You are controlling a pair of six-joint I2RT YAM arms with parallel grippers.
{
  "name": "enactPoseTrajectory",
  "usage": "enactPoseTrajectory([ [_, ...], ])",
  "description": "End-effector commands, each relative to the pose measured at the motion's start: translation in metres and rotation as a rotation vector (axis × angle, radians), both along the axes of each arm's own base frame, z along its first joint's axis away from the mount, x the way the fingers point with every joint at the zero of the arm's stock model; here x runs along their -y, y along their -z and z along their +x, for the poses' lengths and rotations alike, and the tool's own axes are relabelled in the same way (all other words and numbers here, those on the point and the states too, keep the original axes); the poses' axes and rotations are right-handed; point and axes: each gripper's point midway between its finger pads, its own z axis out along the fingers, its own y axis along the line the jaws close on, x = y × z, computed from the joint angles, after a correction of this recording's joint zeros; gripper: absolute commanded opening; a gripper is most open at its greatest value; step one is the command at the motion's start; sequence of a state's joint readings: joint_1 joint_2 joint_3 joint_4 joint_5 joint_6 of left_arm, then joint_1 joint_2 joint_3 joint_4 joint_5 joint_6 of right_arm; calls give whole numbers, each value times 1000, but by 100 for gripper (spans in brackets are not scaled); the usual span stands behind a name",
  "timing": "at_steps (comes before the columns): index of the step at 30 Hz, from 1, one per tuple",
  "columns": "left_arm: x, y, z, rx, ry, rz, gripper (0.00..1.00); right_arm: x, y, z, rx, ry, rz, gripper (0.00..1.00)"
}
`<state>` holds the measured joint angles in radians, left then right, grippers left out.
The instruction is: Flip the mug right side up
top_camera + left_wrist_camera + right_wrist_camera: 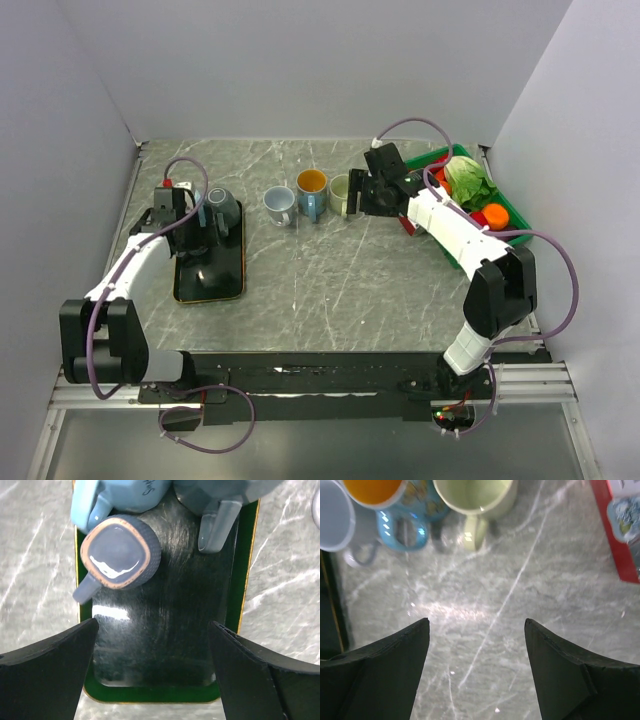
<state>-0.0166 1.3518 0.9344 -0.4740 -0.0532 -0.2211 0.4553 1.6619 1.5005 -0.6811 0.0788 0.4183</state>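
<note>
Overhead, the left gripper [192, 232] is hovering over the tray [210, 288]; at its wrist, jaws are standing wide apart, empty, near the mug [120, 552] sitting base-up on the tray; the right gripper [476, 670] is gaping empty above the table [485, 605].

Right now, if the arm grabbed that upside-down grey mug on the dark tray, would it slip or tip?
The mug looks like rigid ceramic, so it shouldn't flex. Its glossy glaze may be slippery, though the textured wall should help grip. Resting rim-down on the flat tray, it probably won't roll.
</note>
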Motion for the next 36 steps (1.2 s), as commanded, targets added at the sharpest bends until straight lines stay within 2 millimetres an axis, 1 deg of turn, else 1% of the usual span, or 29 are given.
enactPoseTrajectory([
  [1,8,-14,17,87,147,9,96,8,-18,-9,24,4,26,82],
  [2,10,-15,19,88,162,6,96,7,-16,-10,15,-1,20,82],
  [4,2,-6,21,62,137,41,96,8,-15,-11,6,-7,21,82],
  [6,0,-1,21,46,134,50,96,6,-15,-12,1,-17,26,82],
  [7,-8,5,21,29,105,89,96,6,-15,-12,1,-20,26,82],
  [11,-26,18,23,4,31,153,96,5,-16,-10,-4,-28,24,81],
  [13,-30,18,25,8,3,169,96,5,-16,-9,-11,-32,18,81],
  [15,-34,13,27,29,-21,182,96,4,-16,-8,-8,-34,17,81],
  [17,-42,11,26,34,-49,215,96,4,-15,-7,-12,-34,18,81],
  [19,-44,11,25,39,-54,230,96,2,-13,-6,-19,-36,18,81],
  [25,-40,18,33,34,-30,216,96,0,-9,-1,-33,-34,23,80],
  [26,-48,19,33,32,-45,211,96,-1,-9,-1,-33,-37,24,80],
  [27,-47,24,34,20,-38,205,96,-1,-9,0,-35,-35,25,80],
  [28,-46,24,36,20,-33,197,96,-1,-9,1,-36,-34,26,80],
  [31,-34,29,37,11,0,142,96,-1,-8,1,-37,-34,25,80],
  [34,-35,32,36,0,-17,136,97,0,-8,1,-34,-31,30,80],
  [36,-34,30,35,5,-14,132,99,1,-8,-1,-31,-32,32,80],
])
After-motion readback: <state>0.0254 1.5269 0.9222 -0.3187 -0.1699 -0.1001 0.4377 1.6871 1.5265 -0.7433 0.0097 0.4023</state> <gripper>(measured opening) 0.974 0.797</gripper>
